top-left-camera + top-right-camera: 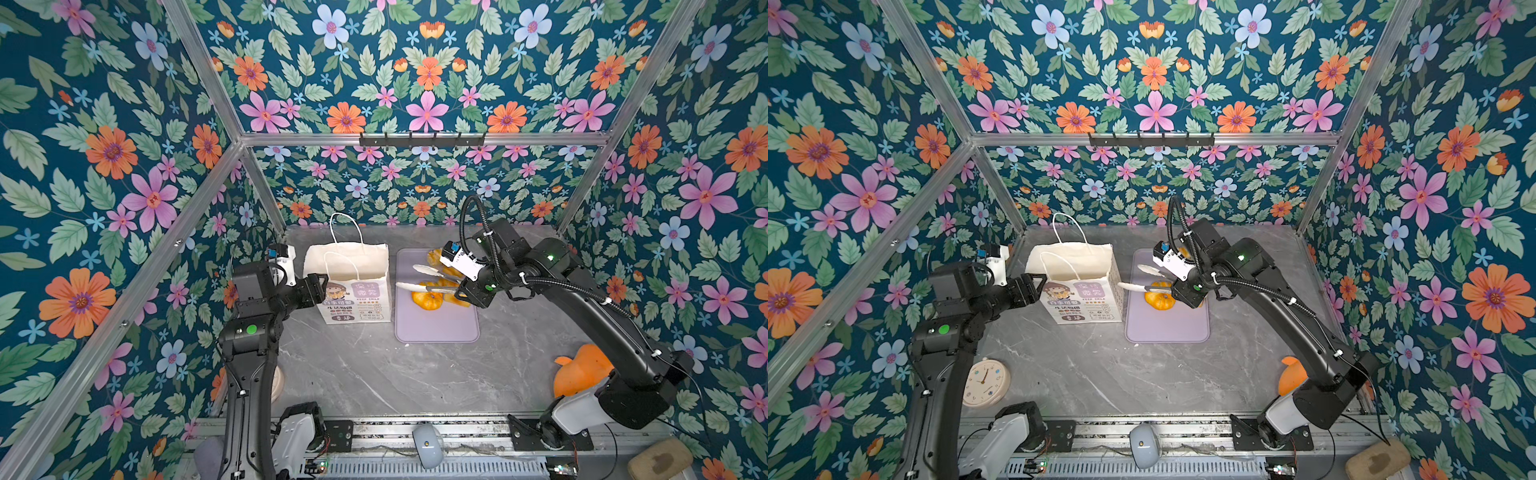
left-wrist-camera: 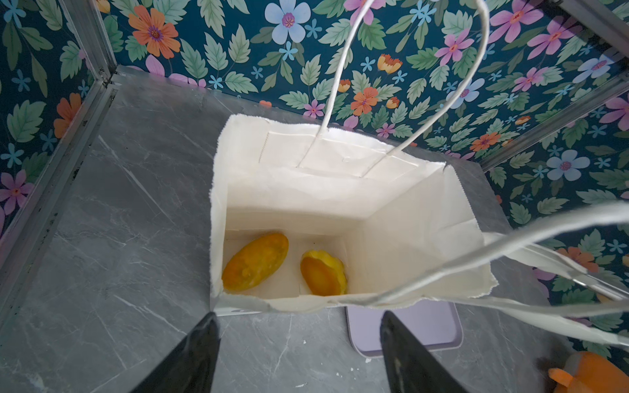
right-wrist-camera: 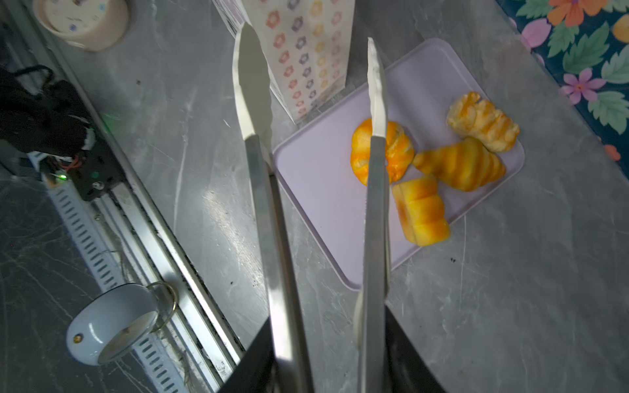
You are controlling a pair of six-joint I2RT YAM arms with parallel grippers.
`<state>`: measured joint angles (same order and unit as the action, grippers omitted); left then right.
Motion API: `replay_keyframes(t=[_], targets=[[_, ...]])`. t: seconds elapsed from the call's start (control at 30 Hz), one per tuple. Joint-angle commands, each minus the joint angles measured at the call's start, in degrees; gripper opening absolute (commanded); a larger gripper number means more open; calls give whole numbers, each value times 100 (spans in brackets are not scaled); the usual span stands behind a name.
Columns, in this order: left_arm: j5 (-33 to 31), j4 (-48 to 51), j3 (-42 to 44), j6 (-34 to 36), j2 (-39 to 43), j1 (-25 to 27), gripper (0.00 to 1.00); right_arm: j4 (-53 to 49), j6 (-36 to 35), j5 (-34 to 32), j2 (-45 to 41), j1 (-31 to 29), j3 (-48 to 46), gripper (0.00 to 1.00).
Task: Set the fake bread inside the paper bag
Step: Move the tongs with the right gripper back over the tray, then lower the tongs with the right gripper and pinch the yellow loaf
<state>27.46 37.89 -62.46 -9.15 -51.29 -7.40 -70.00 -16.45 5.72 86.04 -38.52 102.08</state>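
The white paper bag (image 1: 353, 286) (image 1: 1079, 286) stands upright and open. Inside it lie an oval roll (image 2: 255, 262) and another bread (image 2: 323, 272). My left gripper (image 2: 297, 326) (image 1: 318, 286) is open at the bag's near rim, holding nothing. My right gripper (image 3: 328, 326) (image 1: 465, 291) is shut on metal tongs (image 3: 269, 204). Their white tips are spread, with nothing between them, above the lilac tray (image 3: 316, 177). On the tray lie a pumpkin bun (image 3: 398, 153) (image 1: 426, 300), a croissant (image 3: 459, 163), a braided pastry (image 3: 483, 122) and a block loaf (image 3: 422, 211).
An orange plush lump (image 1: 582, 370) sits beside the right arm's base. A cream clock (image 1: 986, 382) lies at the front left. A pale cup (image 1: 428, 444) rests on the front rail and a brown block (image 1: 660, 459) at the front right. Floral walls close three sides.
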Motion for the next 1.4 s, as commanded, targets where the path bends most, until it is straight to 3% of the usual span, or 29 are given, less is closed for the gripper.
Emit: replay_keyframes(t=[0.0, 0.43, 0.87, 1.37], targets=[[119, -211, 19, 29, -4, -1, 75, -119, 91, -645, 61, 75, -166, 41], [165, -269, 159, 72, 48, 2, 75, -700, -38, -1641, 764, 412, -124, 40], [228, -300, 308, 102, 31, -1, 75, -551, -136, -1814, 715, 1037, -524, 42], [271, -396, 361, 12, 0, 2, 75, -479, -104, -1572, 1036, 1079, -585, 43]])
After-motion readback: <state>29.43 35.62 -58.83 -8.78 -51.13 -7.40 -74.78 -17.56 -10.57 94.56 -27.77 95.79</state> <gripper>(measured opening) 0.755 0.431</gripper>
